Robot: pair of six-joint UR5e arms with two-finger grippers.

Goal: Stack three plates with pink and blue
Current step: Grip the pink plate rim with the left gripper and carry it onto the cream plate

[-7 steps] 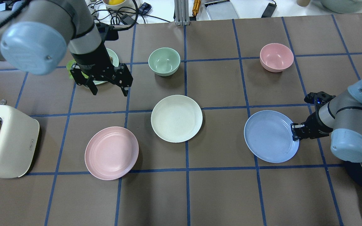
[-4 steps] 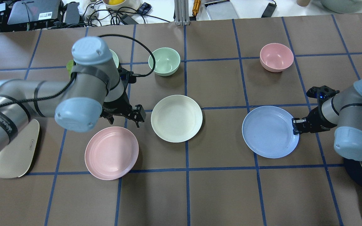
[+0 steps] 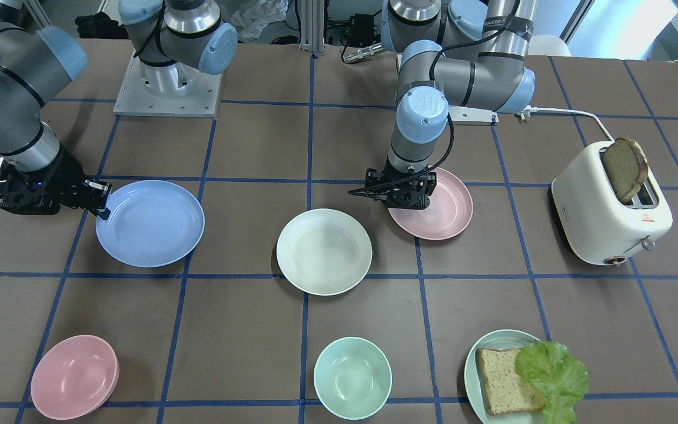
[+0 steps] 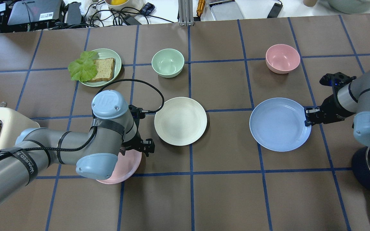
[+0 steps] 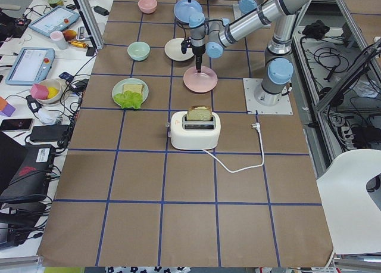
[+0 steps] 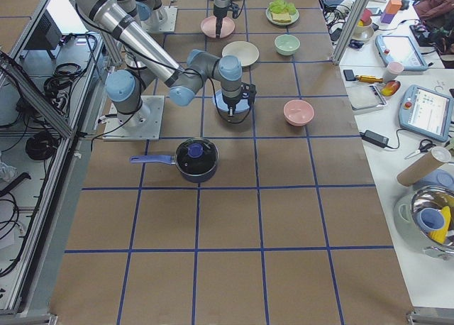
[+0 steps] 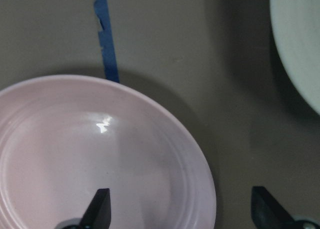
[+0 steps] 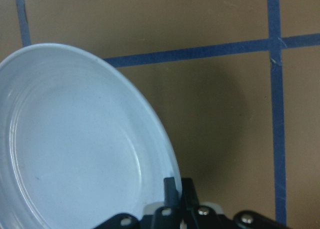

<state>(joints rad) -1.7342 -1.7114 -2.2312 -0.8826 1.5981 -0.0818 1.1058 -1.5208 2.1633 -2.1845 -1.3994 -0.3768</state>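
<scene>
Step in hand: gripping both coloured plates. Your right gripper (image 4: 309,116) is clamped on the right rim of the blue plate (image 4: 278,125), which appears raised off the table. Your left gripper (image 7: 180,204) is spread wide and empty, straddling the pink plate (image 3: 442,212) at the rim nearest the cream plate (image 4: 180,121), which lies between the two. Next, lower the left gripper, close on that rim, then stack

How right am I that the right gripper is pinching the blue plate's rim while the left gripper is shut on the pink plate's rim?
Only partly: the left gripper is open, not shut. The left wrist view shows its fingers wide apart, one over the pink plate, one outside its rim. The right gripper does pinch the rim of the blue plate.
</scene>
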